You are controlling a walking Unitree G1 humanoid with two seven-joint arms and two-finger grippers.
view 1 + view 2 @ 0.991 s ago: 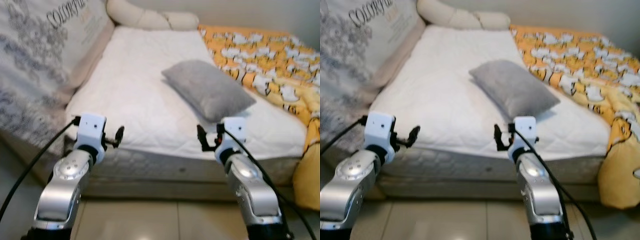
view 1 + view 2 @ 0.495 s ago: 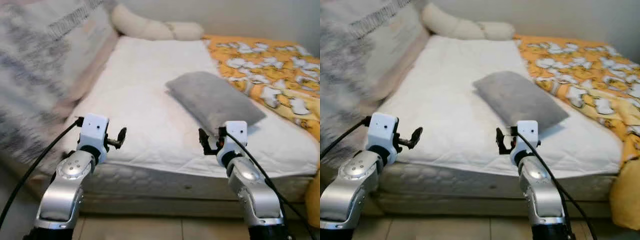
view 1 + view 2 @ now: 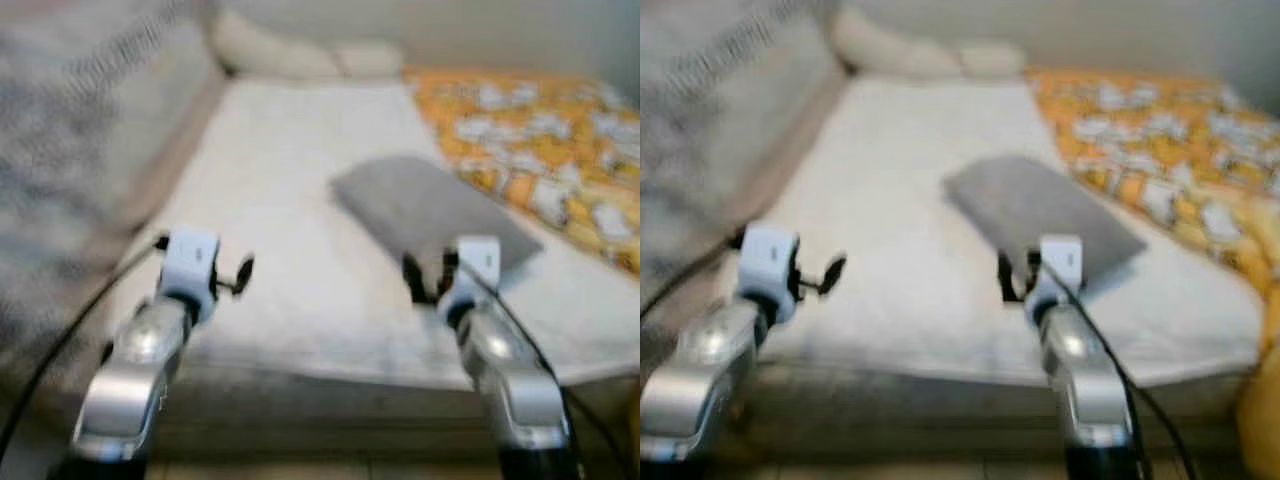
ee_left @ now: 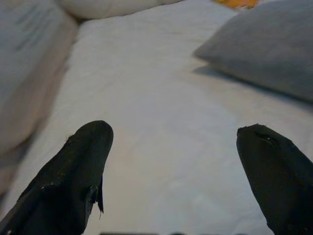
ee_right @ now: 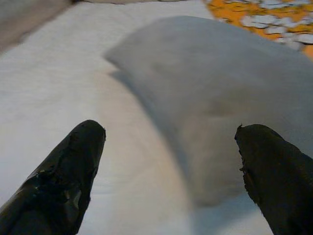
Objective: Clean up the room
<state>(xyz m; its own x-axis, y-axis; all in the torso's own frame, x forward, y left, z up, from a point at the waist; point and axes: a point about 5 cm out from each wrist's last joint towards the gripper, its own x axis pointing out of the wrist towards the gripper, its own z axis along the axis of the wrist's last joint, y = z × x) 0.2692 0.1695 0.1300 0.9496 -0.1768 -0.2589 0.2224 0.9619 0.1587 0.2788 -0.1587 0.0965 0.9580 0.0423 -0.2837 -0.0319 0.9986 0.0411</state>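
Right wrist view: the grey pillow [image 5: 234,93] is seen dead ahead of the spread right gripper [image 5: 171,161], nearer than to the spread left gripper [image 4: 176,161]. Its long axis is laid diagonally across the white mattress [image 3: 280,190].

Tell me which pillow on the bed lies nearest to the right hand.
The grey pillow, lying flat on the right side of the white mattress. The right hand points straight at it, fingers apart. The cream pillows lie far off at the head of the bed.
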